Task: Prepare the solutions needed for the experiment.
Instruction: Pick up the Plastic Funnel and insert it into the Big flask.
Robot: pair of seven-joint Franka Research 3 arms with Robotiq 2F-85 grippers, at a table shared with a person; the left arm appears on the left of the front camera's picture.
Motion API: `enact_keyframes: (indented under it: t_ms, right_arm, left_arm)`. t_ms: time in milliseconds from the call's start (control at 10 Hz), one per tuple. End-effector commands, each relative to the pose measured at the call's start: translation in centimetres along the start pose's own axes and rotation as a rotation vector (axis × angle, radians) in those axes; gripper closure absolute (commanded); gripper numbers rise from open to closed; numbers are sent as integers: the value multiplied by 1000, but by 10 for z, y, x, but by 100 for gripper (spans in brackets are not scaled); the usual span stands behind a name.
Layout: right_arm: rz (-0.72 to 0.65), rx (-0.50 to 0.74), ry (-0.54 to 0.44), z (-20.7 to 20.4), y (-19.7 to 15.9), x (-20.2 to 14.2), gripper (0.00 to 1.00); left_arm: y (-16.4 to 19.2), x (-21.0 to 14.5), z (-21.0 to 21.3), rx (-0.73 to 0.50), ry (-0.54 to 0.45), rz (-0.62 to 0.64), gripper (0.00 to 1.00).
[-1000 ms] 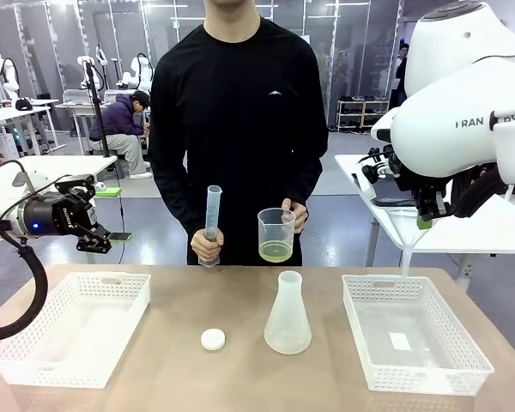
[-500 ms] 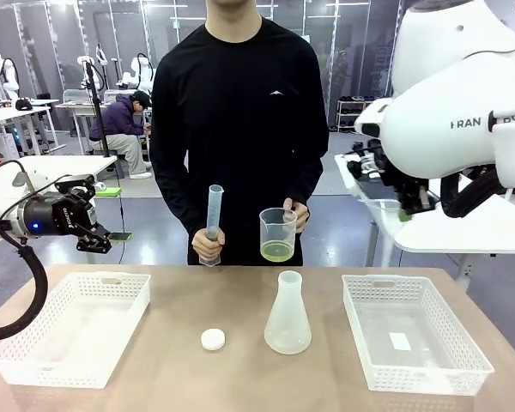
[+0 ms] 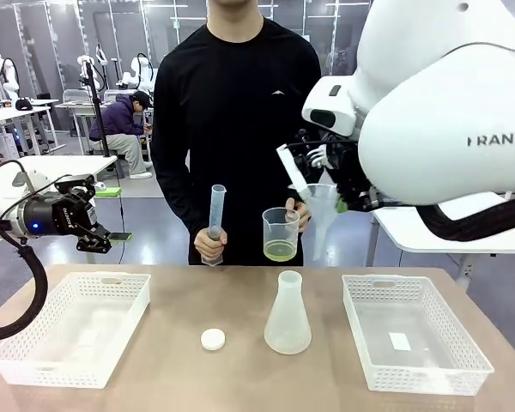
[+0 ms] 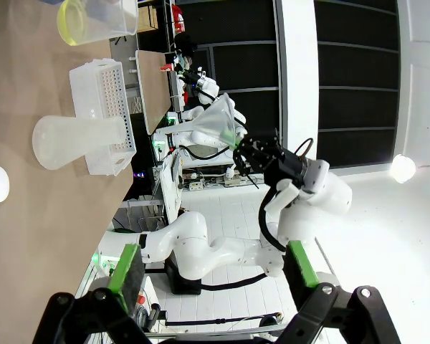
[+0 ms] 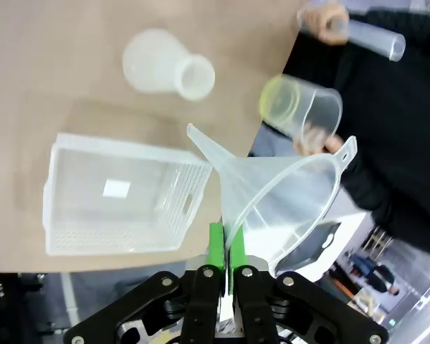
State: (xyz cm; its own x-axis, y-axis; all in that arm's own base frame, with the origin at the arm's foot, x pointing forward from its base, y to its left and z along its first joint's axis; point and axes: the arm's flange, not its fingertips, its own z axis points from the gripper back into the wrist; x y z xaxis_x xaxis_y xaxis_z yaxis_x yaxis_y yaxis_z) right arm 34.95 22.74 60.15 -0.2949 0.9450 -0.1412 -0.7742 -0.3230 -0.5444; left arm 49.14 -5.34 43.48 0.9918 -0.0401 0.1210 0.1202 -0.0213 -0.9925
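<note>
Moved: right arm has swung in from the right side to the table's middle, bringing a funnel (image 3: 319,206) with it; the left arm and the person's hands sit as before.
Right gripper (image 5: 228,251): clamped on the funnel's rim, spout pointing roughly down, close beside the beaker (image 3: 280,233).
Left gripper (image 4: 213,266): jaws spread with nothing between them, hovering above the left basket (image 3: 34,360).
Solutions (image 3: 280,251): a shallow pale-yellow layer in the bottom of the beaker, which the person holds up beyond the table's far edge; their other hand holds a graduated cylinder (image 3: 215,210).
Erlenmeyer flask (image 3: 287,318): upright on the table, looks empty, between the white cap (image 3: 212,339) and the right basket (image 3: 476,365).
Handling: probably light and quick to slosh; the beaker's thin, smooth plastic likely flexes and slips, so hold it mid-wall, level, away from the pouring lip.
Risk: the light flask may tip as the funnel seats.
</note>
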Motion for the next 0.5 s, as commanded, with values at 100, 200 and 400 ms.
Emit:
enact_keyframes:
  t_ms: [100,200,400]
  right_arm:
    - [52,-69,-99,-8,8,9,96]
    - [45,-93,-87,-9,6,14,96]
    - [49,-105,-74,-11,4,18,96]
  left_arm:
    - [-1,0,0,-1,-1,-2,0]
    - [-1,0,0,-1,-1,-2,0]
    - [-1,0,0,-1,-1,-2,0]
